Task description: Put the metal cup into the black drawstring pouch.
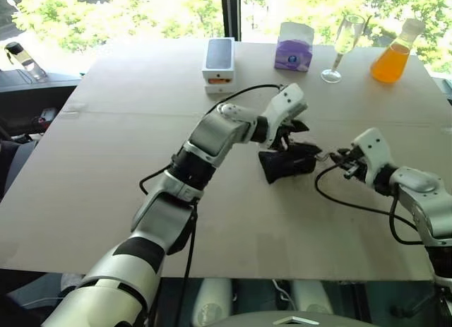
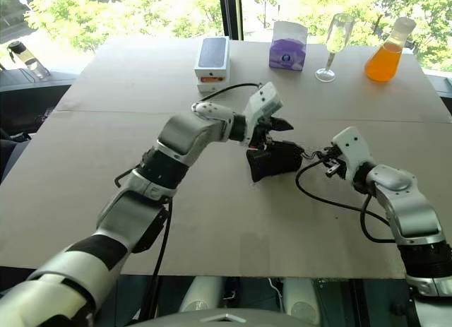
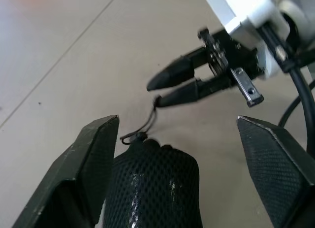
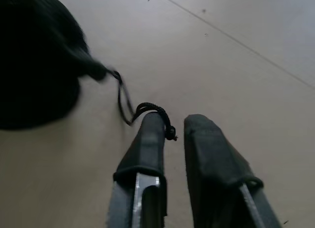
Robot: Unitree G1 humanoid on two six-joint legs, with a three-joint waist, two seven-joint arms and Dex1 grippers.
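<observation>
The black drawstring pouch (image 1: pixel 288 163) lies bulging on the table's middle, its gathered mouth turned toward my right arm. The metal cup is hidden. My left gripper (image 1: pixel 296 133) hangs just over the pouch, open, with its wide-spread fingers (image 3: pixel 93 154) on either side of the pouch (image 3: pixel 152 188) and not touching it. My right gripper (image 1: pixel 337 157) sits low just to the right of the pouch's mouth. Its fingers (image 4: pixel 150 139) stand a little apart, open, with the cord's knotted end between them. The pouch's thin black cord (image 4: pixel 123 97) trails from the mouth, and its end is draped over one fingertip.
At the table's (image 1: pixel 106 164) far side stand a white phone box (image 1: pixel 219 58), a purple tissue box (image 1: pixel 294 46), a tall clear glass (image 1: pixel 346 41) and a flask of orange liquid (image 1: pixel 395 55). My right arm's black cable (image 1: pixel 353 203) loops over the table near the front right.
</observation>
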